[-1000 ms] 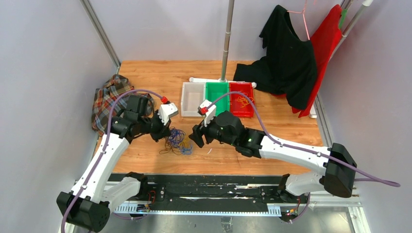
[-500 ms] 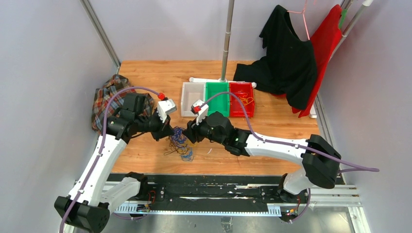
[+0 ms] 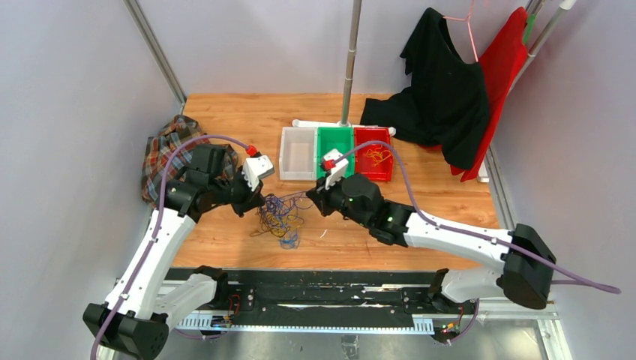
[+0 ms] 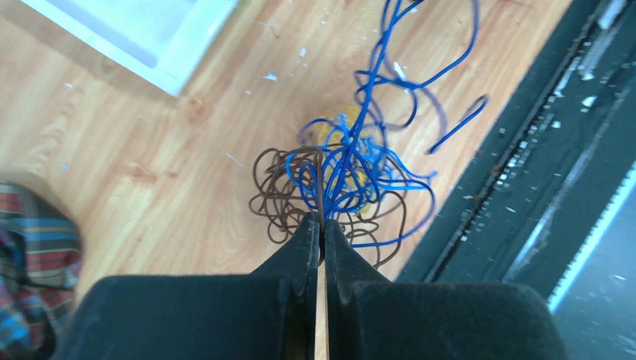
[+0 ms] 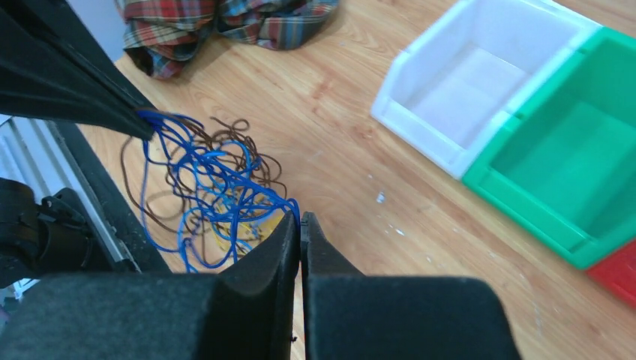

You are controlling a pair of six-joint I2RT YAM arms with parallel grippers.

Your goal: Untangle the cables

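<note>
The wooden tabletop (image 3: pixel 442 202) is hemmed in by pale walls on the left and right. A black rail (image 3: pixel 322 289) runs along its near edge. At the back sit three hard plastic bins side by side: white bin (image 3: pixel 297 154), green bin (image 3: pixel 335 146) and red bin (image 3: pixel 373 154). A rumpled plaid cloth (image 3: pixel 161 154) is heaped at the left edge, and a limp black garment (image 3: pixel 442 90) hangs over the far right corner. The widest stretch of smooth, scuffed wood lies right of the middle, in front of the bins.

The cables (image 3: pixel 281 217) lie near the front edge, just short of the rail, between the two arms. They are hair-thin wires: springy blue loops, brown curls and a bit of yellow beneath.

The left gripper (image 3: pixel 253 204) hangs over the tangle's left side. Its black fingers (image 4: pixel 309 244) are pressed tight together, with brown and blue strands running up into the tips. The right gripper (image 3: pixel 315 199) is to the tangle's right, jaws clenched on blue strands that stretch back toward the heap. From its wrist camera the loops fan out between the two sets of fingertips.
</note>
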